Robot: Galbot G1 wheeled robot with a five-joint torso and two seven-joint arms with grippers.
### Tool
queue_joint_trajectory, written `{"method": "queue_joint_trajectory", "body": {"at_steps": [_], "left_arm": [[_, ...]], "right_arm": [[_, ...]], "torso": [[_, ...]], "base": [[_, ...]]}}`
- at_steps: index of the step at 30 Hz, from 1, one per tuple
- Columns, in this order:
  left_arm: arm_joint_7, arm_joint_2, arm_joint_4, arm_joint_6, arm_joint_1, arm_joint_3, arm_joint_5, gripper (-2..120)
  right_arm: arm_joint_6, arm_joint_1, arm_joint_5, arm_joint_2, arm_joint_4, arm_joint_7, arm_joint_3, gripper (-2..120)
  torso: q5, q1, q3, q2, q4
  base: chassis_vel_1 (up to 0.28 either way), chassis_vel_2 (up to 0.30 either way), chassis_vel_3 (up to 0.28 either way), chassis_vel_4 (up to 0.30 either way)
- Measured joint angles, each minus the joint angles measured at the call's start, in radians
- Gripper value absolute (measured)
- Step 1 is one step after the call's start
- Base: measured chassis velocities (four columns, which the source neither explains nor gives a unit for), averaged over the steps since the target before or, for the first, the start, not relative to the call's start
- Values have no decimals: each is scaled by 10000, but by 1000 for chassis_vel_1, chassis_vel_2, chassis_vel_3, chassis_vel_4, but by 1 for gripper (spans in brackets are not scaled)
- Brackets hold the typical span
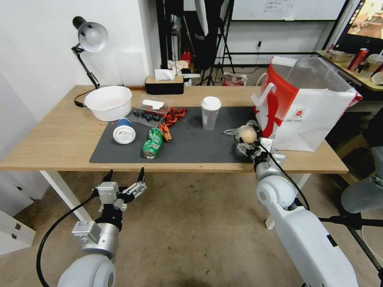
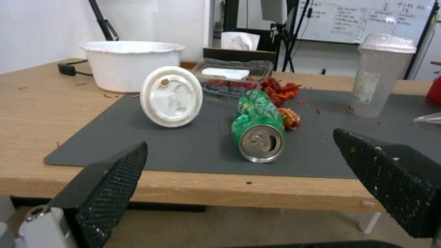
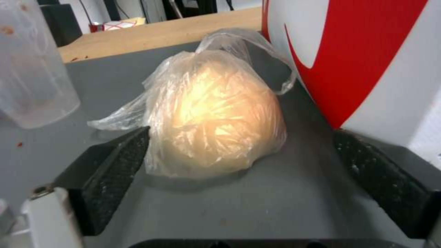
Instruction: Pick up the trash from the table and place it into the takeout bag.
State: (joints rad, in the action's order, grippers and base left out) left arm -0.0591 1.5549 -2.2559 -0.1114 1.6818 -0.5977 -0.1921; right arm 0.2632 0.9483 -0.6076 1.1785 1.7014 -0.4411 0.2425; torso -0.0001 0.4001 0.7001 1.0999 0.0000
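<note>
My right gripper stood spread around the pale bun in its clear plastic bag, centre frame beside the red-and-white paper takeout bag; closing might have pinched only slippery film.

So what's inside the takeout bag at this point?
The takeout bag stands at the table's right end; its near wall hides the interior, so its contents cannot be told. The bun in clear plastic bag lies outside, beside it.

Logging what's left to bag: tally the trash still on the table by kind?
Lidded cups: 2, blue cup lying over, clear cup upright
Crushed green can: 1
Bagged bun: 1, between the open right tool's fingers
Total: 4
</note>
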Motion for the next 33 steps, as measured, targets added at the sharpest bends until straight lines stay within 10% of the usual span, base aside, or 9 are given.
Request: {"method": "queue_joint_trajectory", "body": {"at_steps": [33], "left_arm": [[16, 9, 350, 243, -18, 7, 87, 100]], "right_arm": [[-483, -534, 191, 355, -732, 293, -205, 0]], "torso": [[0, 0, -2, 1, 0]], "base": [[0, 0, 0, 0]]}}
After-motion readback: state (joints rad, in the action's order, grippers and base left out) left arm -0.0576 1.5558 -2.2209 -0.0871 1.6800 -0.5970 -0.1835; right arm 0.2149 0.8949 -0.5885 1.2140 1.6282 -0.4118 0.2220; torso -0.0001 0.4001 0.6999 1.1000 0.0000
